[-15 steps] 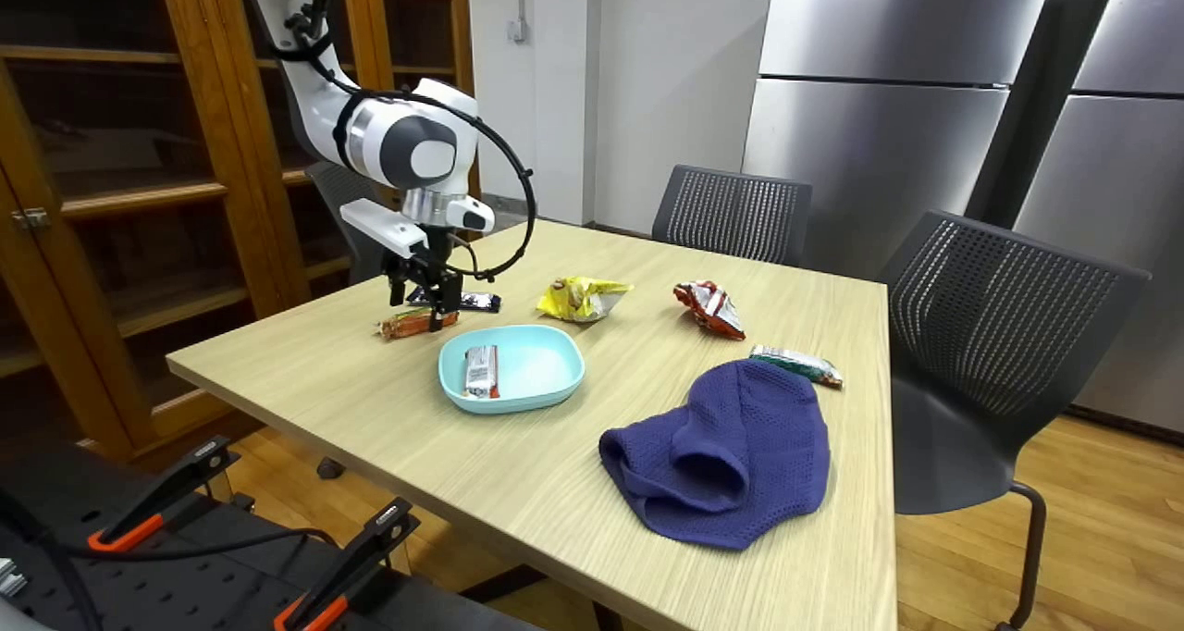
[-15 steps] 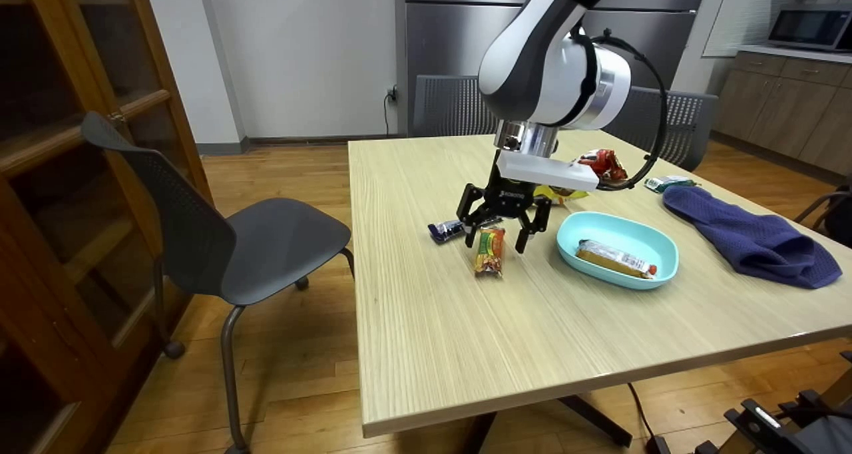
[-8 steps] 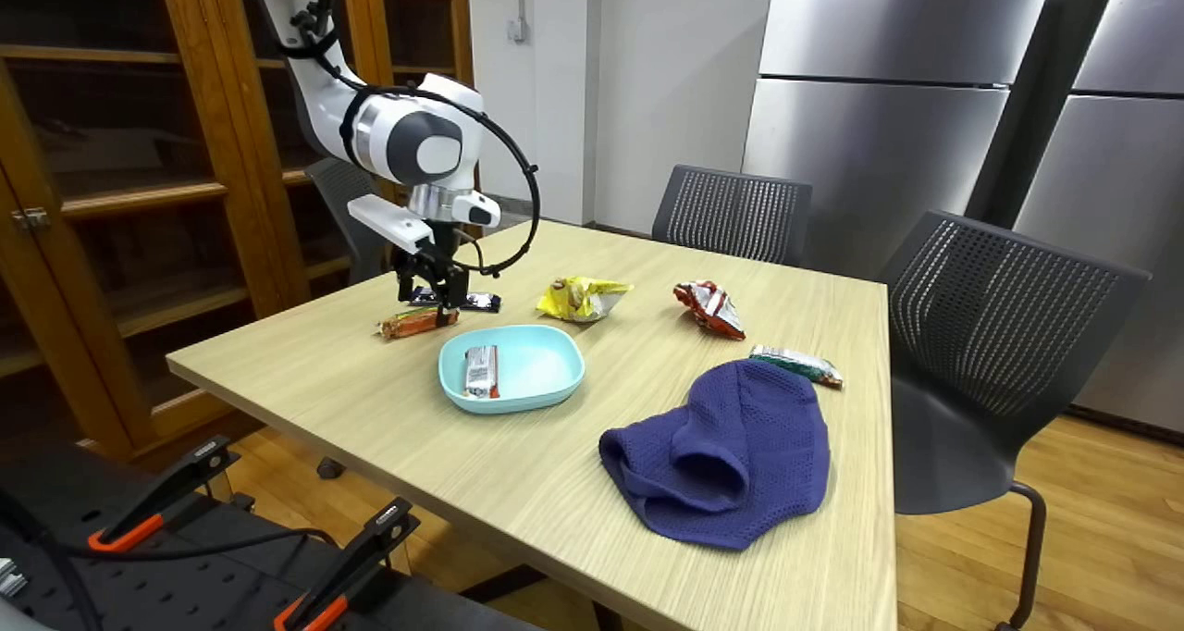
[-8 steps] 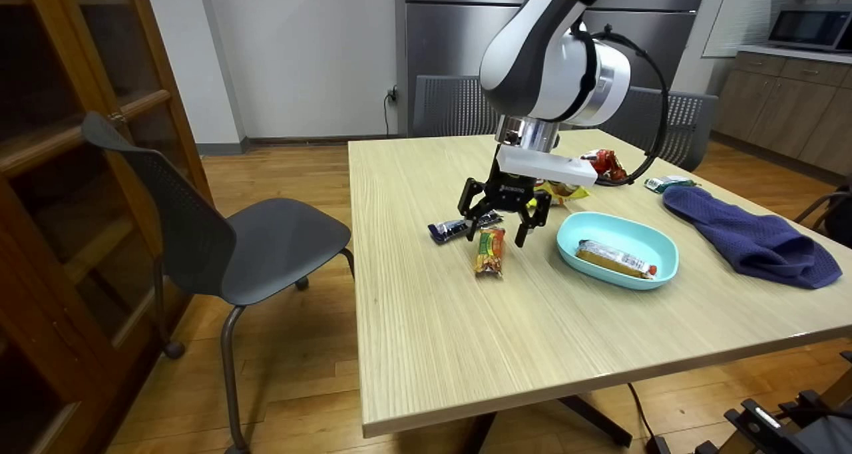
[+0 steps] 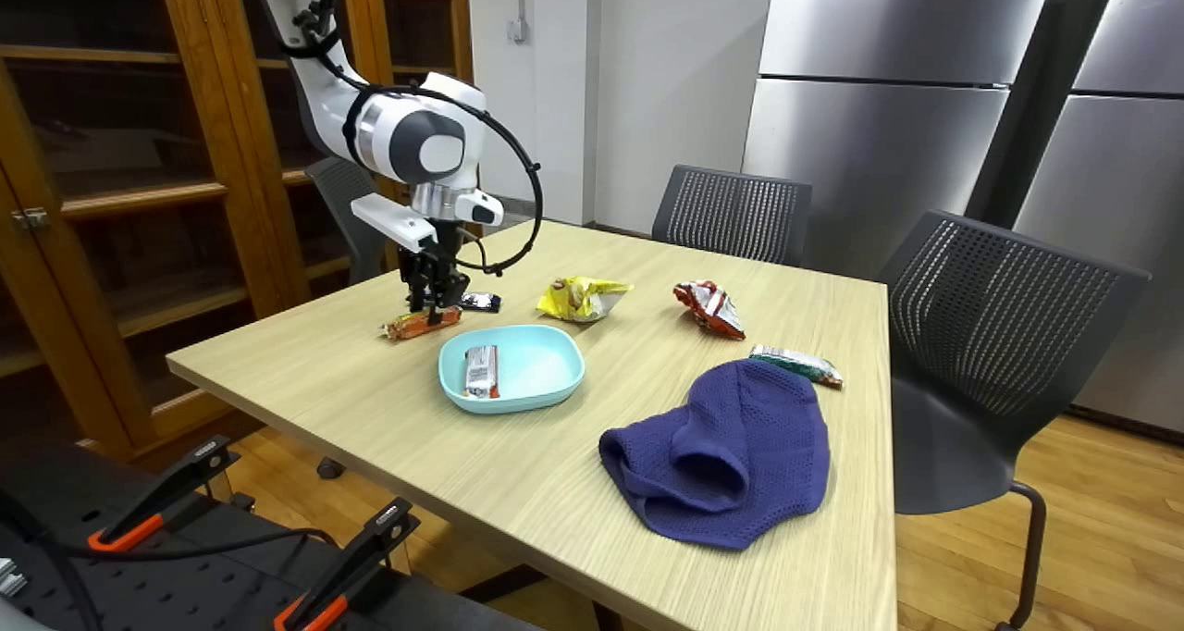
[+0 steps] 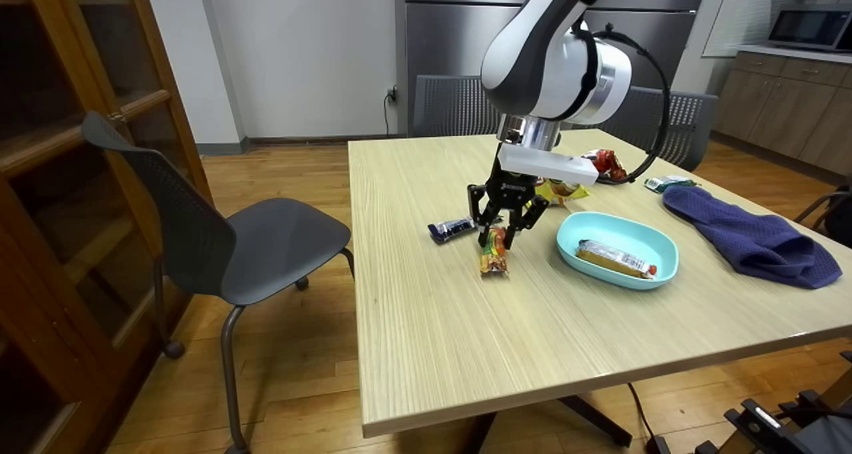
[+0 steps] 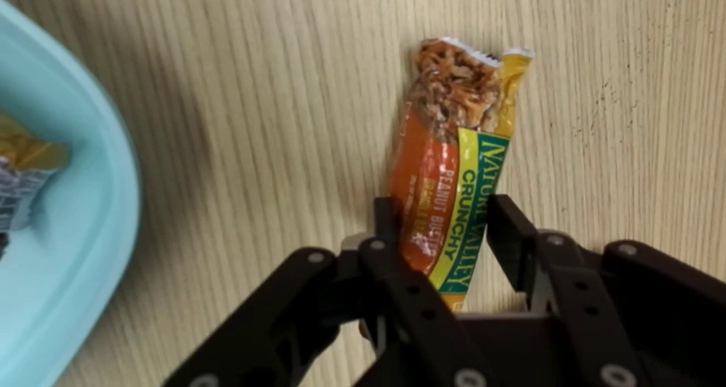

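An orange, yellow and green granola bar (image 7: pixel 459 103) lies on the table, seen also in both exterior views as the same bar (image 5: pixel 403 327) (image 6: pixel 494 259). My gripper (image 7: pixel 438 205) straddles it, one black finger against each long side, the fingertips meeting the wrapper. In an exterior view the gripper (image 6: pixel 496 239) points down with its fingertips at table height. The bar's near end is hidden behind the fingers. Just behind it lies a dark wrapped bar (image 6: pixel 451 229). A light-blue dish (image 7: pixel 126 165) stands close by, holding another wrapped bar (image 6: pixel 611 257).
A yellow packet (image 5: pixel 581 300), a red packet (image 5: pixel 710 307) and a green-white wrapped bar (image 5: pixel 797 364) lie farther along the table (image 5: pixel 573 464). A crumpled navy cloth (image 5: pixel 786 464) sits near its edge. Grey chairs (image 6: pixel 279 241) stand around it.
The gripper has moved slightly sideways and its fingers have come together from wide apart onto the granola bar. The bar has shifted a little toward the dish. Other objects look unmoved.
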